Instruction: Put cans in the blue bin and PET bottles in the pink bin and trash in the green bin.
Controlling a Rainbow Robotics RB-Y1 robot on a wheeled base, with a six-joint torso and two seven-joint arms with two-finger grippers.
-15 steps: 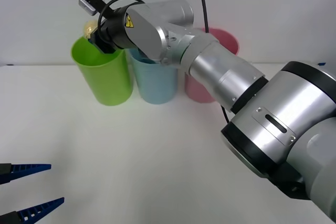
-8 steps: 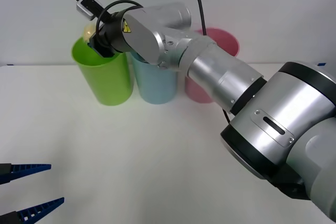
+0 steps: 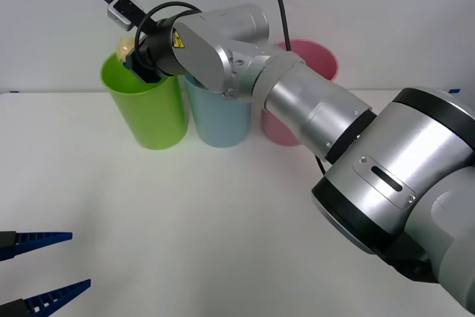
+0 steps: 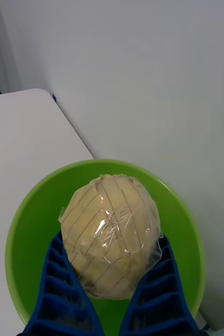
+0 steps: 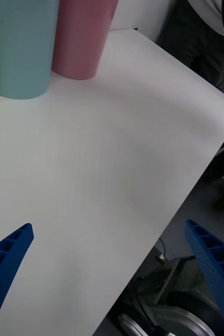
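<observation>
Progress: the trash (image 4: 109, 235) is sitting pinched between the blue ribbed fingers (image 4: 63, 283) of the right gripper (image 4: 107, 294), directly over the open mouth of the green bin (image 4: 28, 210); release is not yet made, so this item is judged nearly sorted; no cans or PET bottles are lying on the table (image 3: 223, 213).

Bins: green bin, blue bin (image 3: 220, 120) and pink bin (image 3: 315, 57) are standing in a row at the table's far edge.

Pose: the right arm is reaching far across toward the robot's left, wrist angling down over the green rim; the left gripper (image 3: 43, 265) is waiting low near the table's near edge, jaws spread wide and holding nothing.
</observation>
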